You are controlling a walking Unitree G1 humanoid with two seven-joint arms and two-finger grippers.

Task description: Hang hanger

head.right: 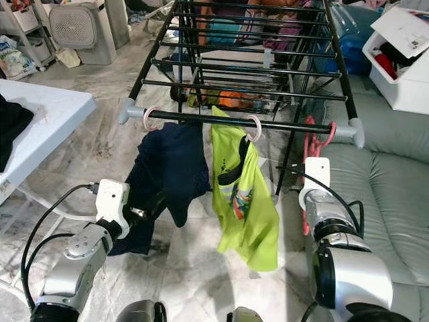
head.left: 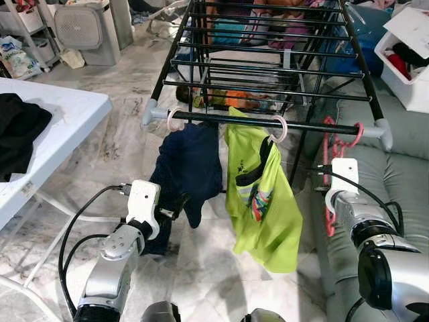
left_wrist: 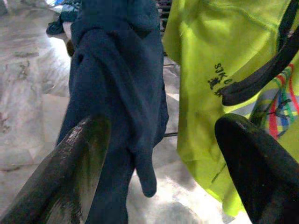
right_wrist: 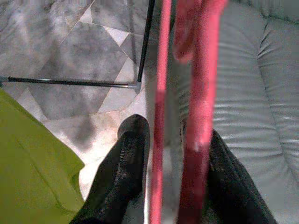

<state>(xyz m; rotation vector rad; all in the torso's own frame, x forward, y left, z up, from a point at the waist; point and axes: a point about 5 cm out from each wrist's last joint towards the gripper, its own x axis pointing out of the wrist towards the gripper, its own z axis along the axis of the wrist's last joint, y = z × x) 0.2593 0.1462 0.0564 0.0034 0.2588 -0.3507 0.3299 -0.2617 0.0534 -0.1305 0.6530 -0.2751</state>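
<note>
red hanger (right_wrist: pixel 201 93) sits between right claw (right_wrist: pixel 173 154) fingers, arm raised.

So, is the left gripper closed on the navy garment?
No, in the left wrist view the left gripper has its fingers wide apart, with the navy garment hanging between and beyond them, ungripped.

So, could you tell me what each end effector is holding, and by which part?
The right end effector straddles the red plastic hanger's lower bars; whether it grips them cannot be told. The left end effector is open, holding nothing.

two shirts (head.left: pixel 221 181) on rack (head.left: pixel 268 124), sofa (head.left: pixel 395 181) right.
</note>
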